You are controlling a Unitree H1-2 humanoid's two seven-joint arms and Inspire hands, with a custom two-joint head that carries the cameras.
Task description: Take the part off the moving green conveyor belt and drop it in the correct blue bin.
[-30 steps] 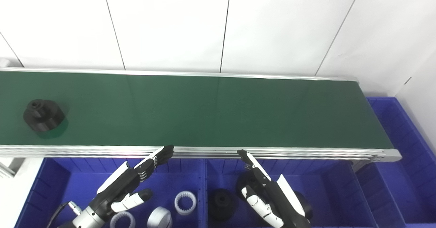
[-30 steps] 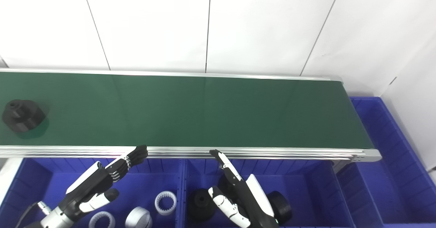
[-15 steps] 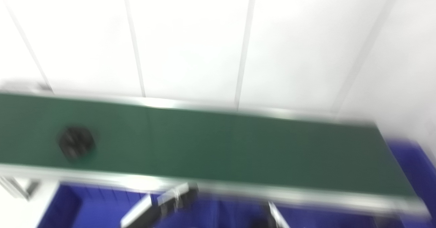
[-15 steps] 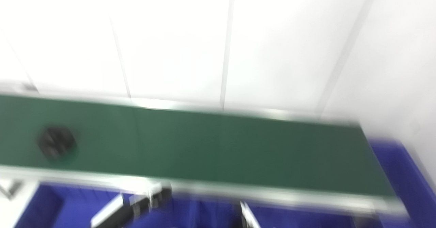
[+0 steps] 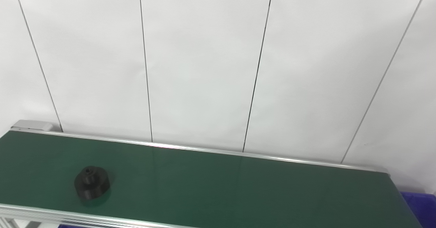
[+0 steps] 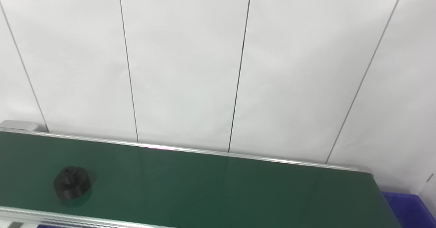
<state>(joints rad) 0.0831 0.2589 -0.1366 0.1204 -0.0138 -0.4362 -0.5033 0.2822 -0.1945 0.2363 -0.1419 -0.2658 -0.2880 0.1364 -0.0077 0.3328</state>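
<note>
surface: green conveyor belt (image 5: 238, 187) with silver side rails | on it: one black round part (image 5: 91, 182) with raised hub, upright, near the belt's left front edge

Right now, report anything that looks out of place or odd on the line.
Nothing on the conveyor belt looks wrong: one black part sits upright near its left end. The odd thing is the framing: mostly white wall, only a corner of a blue bin, and neither hand in view.
</note>
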